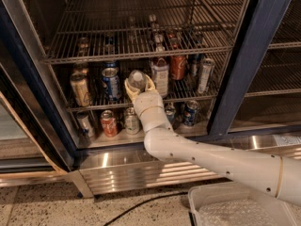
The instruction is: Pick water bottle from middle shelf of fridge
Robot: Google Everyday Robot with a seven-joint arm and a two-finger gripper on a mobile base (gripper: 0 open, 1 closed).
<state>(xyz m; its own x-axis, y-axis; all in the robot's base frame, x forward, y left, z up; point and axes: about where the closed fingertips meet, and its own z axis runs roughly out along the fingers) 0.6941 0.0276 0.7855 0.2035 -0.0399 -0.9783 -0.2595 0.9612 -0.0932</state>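
The tool [138, 87] reaches into the fridge [244, 69] and pinches the water bottle [137, 79], with one pale finger at the bottle's 9 o'clock and the other at its 3 o'clock. The water bottle is tipped toward the camera at the front of the middle shelf [89, 107]. A blue can [111, 83] is just beside it at 9 o'clock and a white-labelled bottle [160, 75] at 3 o'clock.
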